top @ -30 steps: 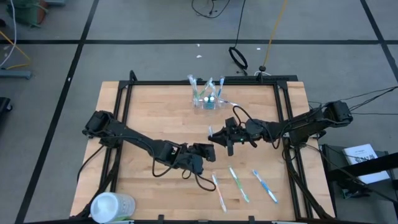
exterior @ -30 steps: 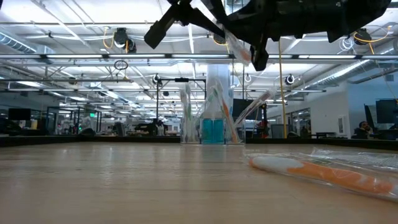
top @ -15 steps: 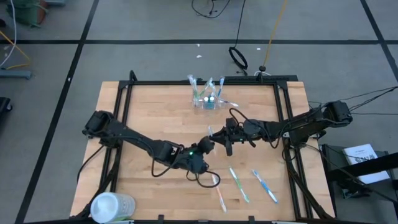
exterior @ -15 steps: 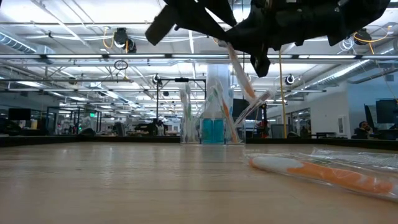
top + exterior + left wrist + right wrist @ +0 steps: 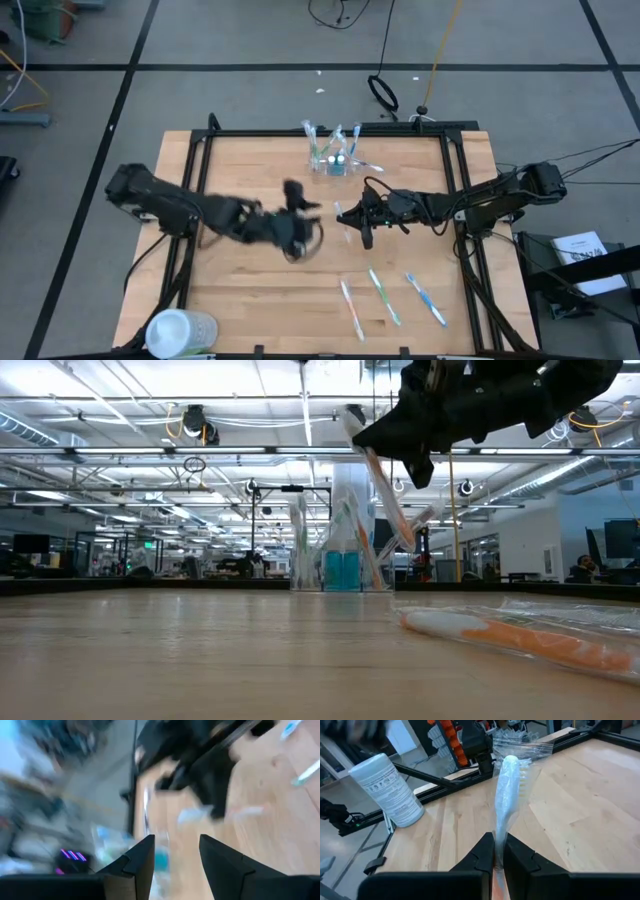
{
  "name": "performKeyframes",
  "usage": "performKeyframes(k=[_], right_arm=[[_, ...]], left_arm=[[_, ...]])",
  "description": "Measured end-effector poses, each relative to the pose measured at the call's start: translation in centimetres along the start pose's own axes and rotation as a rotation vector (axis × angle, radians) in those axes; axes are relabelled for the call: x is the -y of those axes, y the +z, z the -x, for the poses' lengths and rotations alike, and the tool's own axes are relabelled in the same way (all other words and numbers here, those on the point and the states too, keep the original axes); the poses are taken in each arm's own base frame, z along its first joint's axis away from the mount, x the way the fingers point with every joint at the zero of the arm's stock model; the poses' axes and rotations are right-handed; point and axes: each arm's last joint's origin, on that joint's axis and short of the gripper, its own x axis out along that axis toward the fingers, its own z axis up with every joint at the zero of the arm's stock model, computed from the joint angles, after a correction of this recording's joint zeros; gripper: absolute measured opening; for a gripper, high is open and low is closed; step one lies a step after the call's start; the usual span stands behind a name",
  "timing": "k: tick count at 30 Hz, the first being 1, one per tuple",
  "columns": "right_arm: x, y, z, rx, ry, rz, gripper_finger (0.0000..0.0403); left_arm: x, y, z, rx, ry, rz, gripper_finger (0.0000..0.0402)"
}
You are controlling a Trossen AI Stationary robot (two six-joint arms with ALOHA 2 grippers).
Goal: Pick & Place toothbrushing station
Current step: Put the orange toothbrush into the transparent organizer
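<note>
A clear cup [image 5: 333, 160] holding toothbrushes and blue tubes stands at the table's far middle, also visible in the low view as the cup [image 5: 345, 555]. My right gripper [image 5: 347, 215] hovers near the table's centre, shut on a plastic-wrapped white and orange toothbrush [image 5: 506, 785]. My left gripper [image 5: 305, 207] is in the air just to its left. It is open and has nothing between its fingers [image 5: 145, 857]. Three more wrapped toothbrushes [image 5: 384, 296] lie flat on the wood near the front edge. My right gripper pinches the wrapped toothbrush's handle [image 5: 498, 851] between its two fingers, coming almost level from the table's right. The brush runs across the fingers, its bristle head [image 5: 512, 762] sticking up. In the low view the toothbrush [image 5: 385, 480] is slanted and lifted clear of the table.
A whitish round container [image 5: 180, 332] stands at the near left corner, seen as a labelled canister [image 5: 387, 787] in the right wrist view. A black frame rail [image 5: 200, 170] borders the table. One wrapped orange toothbrush [image 5: 520, 640] lies close to the low camera.
My left gripper has drawn away from my right gripper, going up and toward the table's left and far side, and has rolled about its own axis. The toothbrush has stayed with my right gripper. More of its length now shows in the low view, where it slants.
</note>
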Motion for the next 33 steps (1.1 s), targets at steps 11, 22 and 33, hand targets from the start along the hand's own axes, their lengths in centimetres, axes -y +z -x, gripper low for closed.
performKeyframes(k=[11, 22, 33], right_arm=[[0.0, 0.0, 0.0, 0.002, 0.001, 0.029, 0.0018], [0.1, 0.5, 0.0, 0.069, -0.066, 0.044, 0.0021], [0.0, 1.1, 0.1, 0.149, -0.087, 0.036, 0.0022]], left_arm=[[-2.9, -6.0, -4.8, 0.169, -0.049, 0.501, 0.0161], [2.3, -12.1, -7.3, 0.374, -0.333, 0.737, 0.0161], [2.8, -12.0, -6.9, 0.425, -0.340, 0.762, 0.0161]])
